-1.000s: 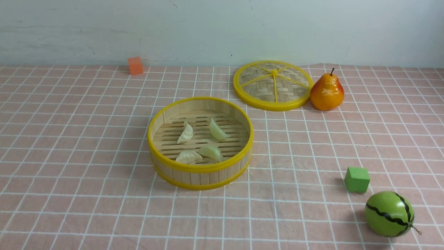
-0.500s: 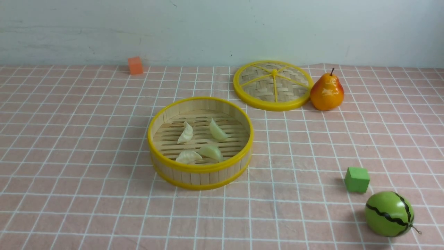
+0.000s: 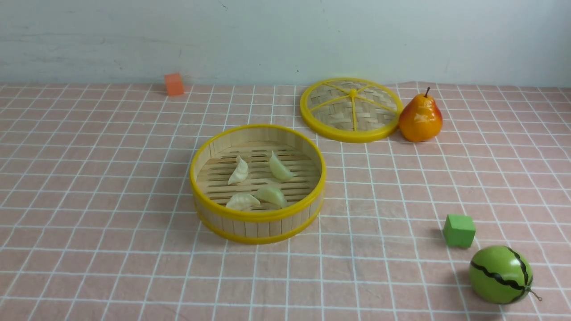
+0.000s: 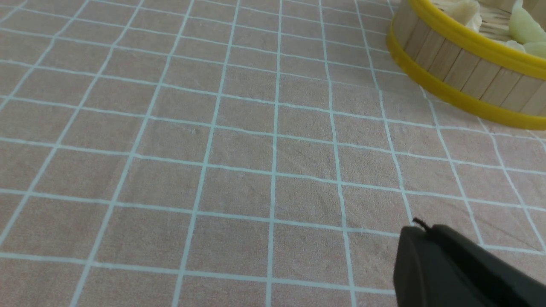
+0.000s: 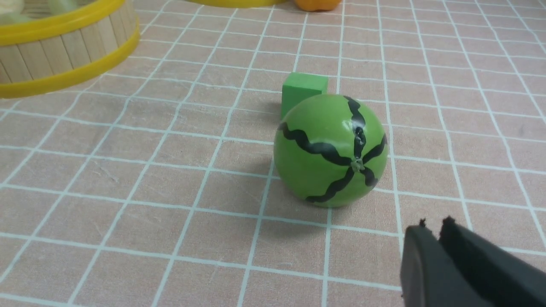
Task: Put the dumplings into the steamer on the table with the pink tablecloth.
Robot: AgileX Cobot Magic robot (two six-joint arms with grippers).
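Pink cloth (image 3: 111,187) with its white grid covers the whole table (image 3: 401,290), with a pale wall behind it. My left gripper (image 4: 416,230) has its fingers pressed together, holding nothing, over bare cloth near the steamer's wall. My right gripper (image 5: 433,228) shows only a thin slit between its fingers, empty as well; whether that counts as parted I cannot tell. It hangs just beside the toy watermelon (image 5: 330,149), with the green block (image 5: 303,87) behind that.

Further out, the steamer (image 3: 258,217) sits mid-table with all four dumplings (image 3: 258,183) lying on its slatted floor; none are left on the cloth. Beyond it the woven lid (image 3: 350,110) lies flat, touching or nearly touching the pear (image 3: 420,118), and an orange block (image 3: 174,84) sits far back.

I judge the loading done. To finish well, I should keep both arms low and clear, drawing my right fingers back without nudging the watermelon, which looks ready to roll, and leave the basket undisturbed.
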